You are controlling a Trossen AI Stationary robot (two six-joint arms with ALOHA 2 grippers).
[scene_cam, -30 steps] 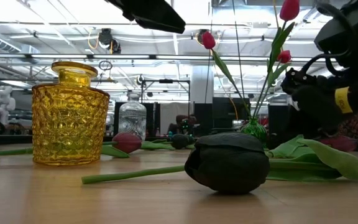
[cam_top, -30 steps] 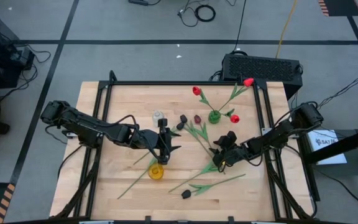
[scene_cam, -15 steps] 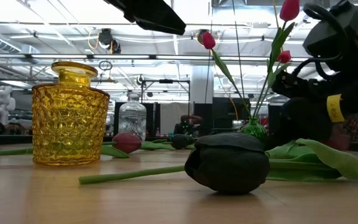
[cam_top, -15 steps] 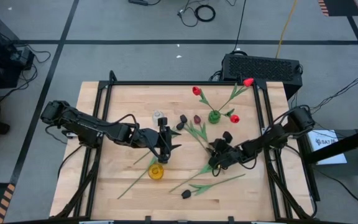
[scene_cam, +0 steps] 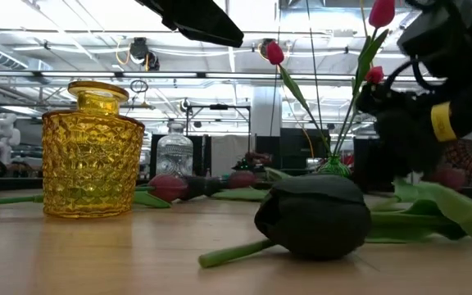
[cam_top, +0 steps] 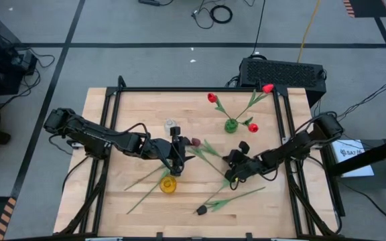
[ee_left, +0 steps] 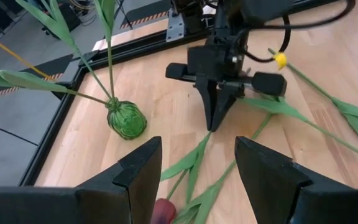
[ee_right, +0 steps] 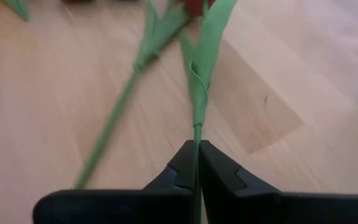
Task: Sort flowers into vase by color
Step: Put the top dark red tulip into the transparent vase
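Observation:
My right gripper (cam_top: 230, 175) is shut on the green stem of a flower whose maroon head (cam_top: 194, 142) lies mid-table, close to my left gripper (cam_top: 181, 161). The left gripper (ee_left: 197, 180) is open, with nothing between its fingers. A green vase (cam_top: 230, 125) at the far right holds three red flowers upright. A yellow vase (cam_top: 168, 185) stands in front of the left gripper and a clear vase (cam_top: 171, 125) behind it. A black flower (cam_top: 200, 209) lies on its side near the front edge, and other stems lie across the middle. My right gripper pinches the stem's bare lower end (ee_right: 196, 138), below the leaf, between its two fingers. The fingers come slanting down from the table's right and point along the stem. The flower stretches away toward the left arm, its head end (ee_left: 160, 211) low over the table.
A black frame (cam_top: 193, 89) runs round the wooden table. Loose stems and leaves (cam_top: 236, 196) lie between the two grippers and toward the front. The black flower (scene_cam: 314, 217) lies close before the low camera. A black box (cam_top: 281, 72) stands beyond the far edge.
My right gripper has shut on the stem and shifted slightly toward the table's left and near edge. The held flower has slid with it, and its maroon head now lies beside the left gripper. The black flower near the front has barely shifted on the table.

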